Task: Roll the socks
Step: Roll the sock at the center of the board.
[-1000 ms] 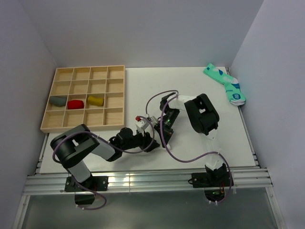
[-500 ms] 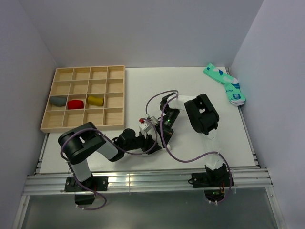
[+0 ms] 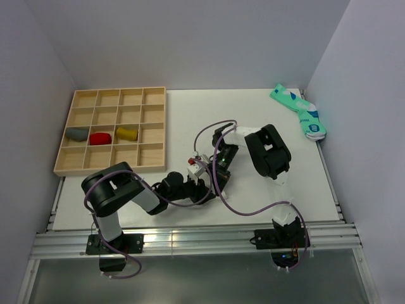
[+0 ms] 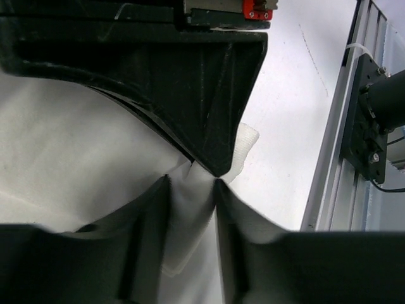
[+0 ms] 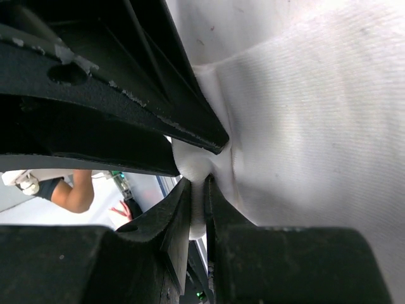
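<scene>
Right wrist: right gripper [image 5: 197, 183] and left gripper [image 4: 192, 183] each pinch the plain white fabric sock [image 5: 304, 107]. It looks limp and light, likely best gripped at bunched folds.

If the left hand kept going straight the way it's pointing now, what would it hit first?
The left hand is pinching the white sock at its tips. Straight beyond, it would likely meet the right hand, which looks almost tip to tip with it; the gap is unclear.
</scene>
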You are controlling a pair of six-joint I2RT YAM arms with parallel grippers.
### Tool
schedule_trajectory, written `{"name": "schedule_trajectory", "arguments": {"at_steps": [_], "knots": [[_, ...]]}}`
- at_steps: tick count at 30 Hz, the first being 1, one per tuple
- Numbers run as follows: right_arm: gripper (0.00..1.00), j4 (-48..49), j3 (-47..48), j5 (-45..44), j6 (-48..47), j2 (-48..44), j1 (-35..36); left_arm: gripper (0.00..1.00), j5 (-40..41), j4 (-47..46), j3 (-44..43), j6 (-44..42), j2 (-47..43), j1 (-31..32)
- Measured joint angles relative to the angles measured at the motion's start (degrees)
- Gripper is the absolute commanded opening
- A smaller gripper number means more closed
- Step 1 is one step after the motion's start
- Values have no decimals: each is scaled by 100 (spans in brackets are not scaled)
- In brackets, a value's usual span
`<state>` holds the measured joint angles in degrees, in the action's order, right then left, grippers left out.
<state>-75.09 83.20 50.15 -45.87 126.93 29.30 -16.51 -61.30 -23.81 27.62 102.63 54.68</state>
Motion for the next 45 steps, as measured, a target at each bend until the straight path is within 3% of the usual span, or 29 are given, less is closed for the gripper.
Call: {"name": "schedule_trajectory", "arguments": {"at_steps": [7, 12, 17, 26, 36, 45], "knots": [[19, 367, -175, -157, 398, -177, -17, 14, 26, -20, -96, 26, 146, 31], [36, 957, -616, -407, 785, -741, -22, 0, -4, -136, -138, 140, 258, 35], [45, 1670, -1049, -767, 1051, -1659, -22, 0, -168, -411, -142, 372, 446, 37], [48, 3095, -2011, -1895, 1672, -3652, -61, 0, -721, -765, -160, 1237, 750, -144], [48, 3921, -3165, -2184, 1329, -5088, -107, 0, -1154, 1679, -1320, 1762, 514, -275], [57, 4529, -4516, -2205, 444, -6330, 26, 0, -2232, 2957, -1937, 2319, 776, -866]]}}
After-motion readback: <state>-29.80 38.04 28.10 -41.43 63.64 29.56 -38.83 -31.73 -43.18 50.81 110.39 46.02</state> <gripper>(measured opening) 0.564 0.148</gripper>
